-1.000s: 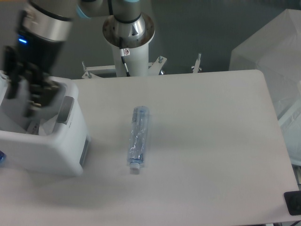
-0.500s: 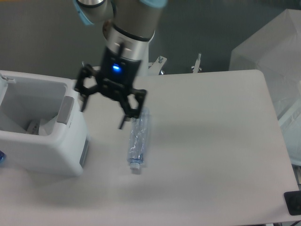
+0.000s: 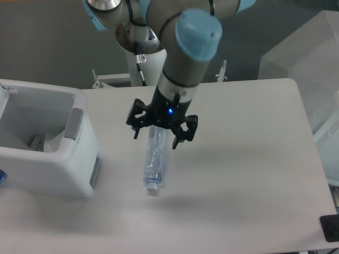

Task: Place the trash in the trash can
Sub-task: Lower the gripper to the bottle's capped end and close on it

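Observation:
A slim clear bluish bottle (image 3: 155, 161) with a white cap lies on the white table (image 3: 243, 159), cap pointing toward the front edge. My gripper (image 3: 157, 137) hangs open right over the bottle's far end, one finger on each side of it, nothing held. The white trash can (image 3: 50, 159) stands at the left edge, with a grey panel on its right wall. Inside it lies a whitish plastic bag (image 3: 45, 144).
The arm's white mounting post (image 3: 150, 66) rises behind the table's far edge. A large translucent plastic cover (image 3: 307, 69) stands off the right side. A dark object (image 3: 330, 227) sits at the front right corner.
The gripper has swung from above the trash can rightward across the table and come down over the bottle's far end. The bottle has not moved.

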Motion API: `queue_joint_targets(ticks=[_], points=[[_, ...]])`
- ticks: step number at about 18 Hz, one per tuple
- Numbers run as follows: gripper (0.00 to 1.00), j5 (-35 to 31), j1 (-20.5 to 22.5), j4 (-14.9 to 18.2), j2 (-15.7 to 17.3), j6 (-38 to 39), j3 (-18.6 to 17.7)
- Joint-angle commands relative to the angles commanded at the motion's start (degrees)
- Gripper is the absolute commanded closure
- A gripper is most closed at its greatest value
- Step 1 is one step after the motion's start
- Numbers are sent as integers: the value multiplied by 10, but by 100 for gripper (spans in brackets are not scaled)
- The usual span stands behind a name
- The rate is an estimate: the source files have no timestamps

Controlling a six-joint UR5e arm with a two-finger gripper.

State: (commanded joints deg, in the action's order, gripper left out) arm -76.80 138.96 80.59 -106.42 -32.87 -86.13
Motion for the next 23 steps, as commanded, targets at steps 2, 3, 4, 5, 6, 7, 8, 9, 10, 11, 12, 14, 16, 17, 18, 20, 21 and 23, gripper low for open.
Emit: queue_joint_targets(ticks=[2,3,4,5,6,7,8,9,10,11,12,14,16,17,18,20,21,23], points=[[0,-14,-11,0,-22,16,0],[0,-20,-18,-1,-35,25,1],[0,-29,-25,-1,-48,31,4],[0,-34,-30,-1,-60,39,7],[0,-39,-34,-1,-68,44,8],[0,-42,-37,-1,-76,45,9],[0,-44,-40,-2,-83,45,11],[0,-45,-43,-2,-91,45,16],[0,-51,-45,-1,-103,45,21],[0,-59,-51,-2,-116,46,26],[0,-64,-56,-4,-133,47,34],[0,-65,-62,-5,-160,58,52],[0,-64,-63,-6,-172,61,59],[0,-64,-66,-7,-174,61,59],[0,-64,-68,-8,-178,61,60],[0,-77,-70,-8,-185,61,60],[0,-81,-75,-8,-188,61,60],[0,-85,-77,-11,-199,61,66]])
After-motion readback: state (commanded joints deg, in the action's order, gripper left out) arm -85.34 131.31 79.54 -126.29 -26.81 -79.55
